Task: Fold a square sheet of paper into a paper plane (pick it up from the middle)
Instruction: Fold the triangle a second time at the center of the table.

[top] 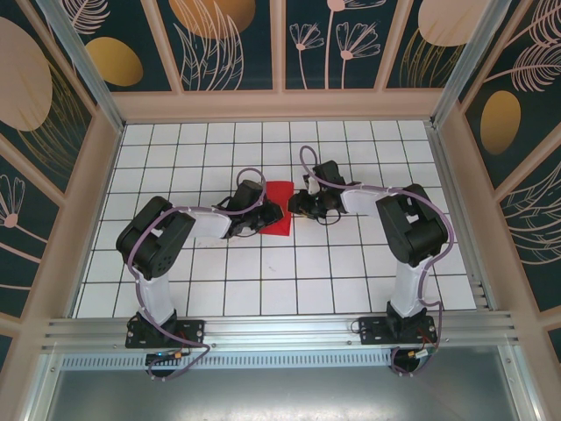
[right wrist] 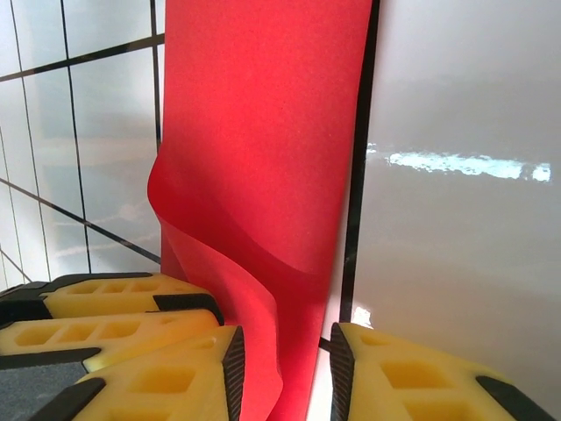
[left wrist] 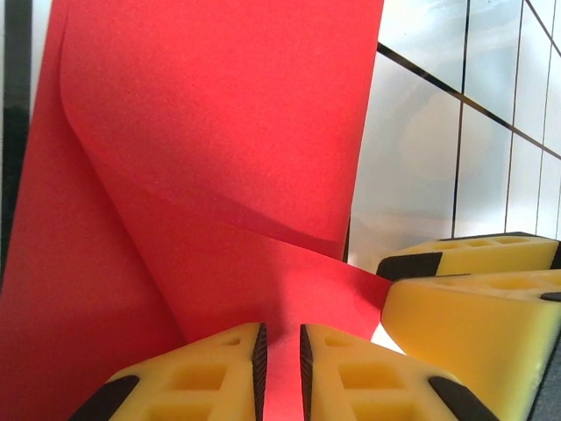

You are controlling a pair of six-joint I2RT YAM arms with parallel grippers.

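Left hand [left wrist: 280,351] open over curled red paper [left wrist: 219,132], right hand [right wrist: 287,351] released around it, white tiled table [top: 263,272], floral-panelled walls [top: 228,44]

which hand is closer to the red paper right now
Left, barely: the left hand is open over the red paper at its left edge; the right hand straddles the right edge, jaws apart, paper loose between them.
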